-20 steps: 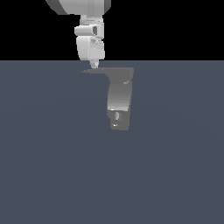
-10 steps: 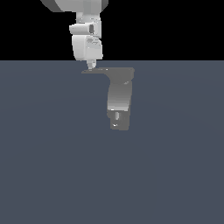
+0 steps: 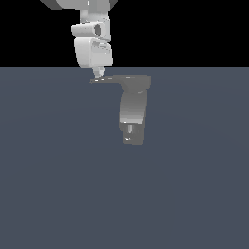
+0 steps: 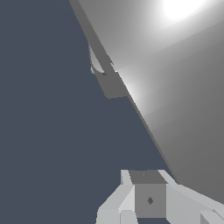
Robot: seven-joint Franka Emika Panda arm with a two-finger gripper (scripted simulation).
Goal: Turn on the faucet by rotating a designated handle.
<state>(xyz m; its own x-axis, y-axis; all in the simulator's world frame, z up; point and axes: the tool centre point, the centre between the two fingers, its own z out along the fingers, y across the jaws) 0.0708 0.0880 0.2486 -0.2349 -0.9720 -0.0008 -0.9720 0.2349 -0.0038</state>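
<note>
Hanging above, the gripper (image 3: 98,73) meets the handle (image 3: 109,79) tip — whether open or closed, I cannot tell. The faucet (image 3: 132,114) stands upright.

Faucet (image 3: 132,114) stands mid-scene, arm above it.
Handle (image 3: 108,79) sticks out toward 9 o'clock from the top; gripper (image 3: 98,74) sits right over its tip.

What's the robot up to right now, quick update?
Gripper down at the pointed tip of the handle; jaws' state unclear. Faucet upright, handle sticking out toward the exterior view's left. Nothing seen blocking.
</note>
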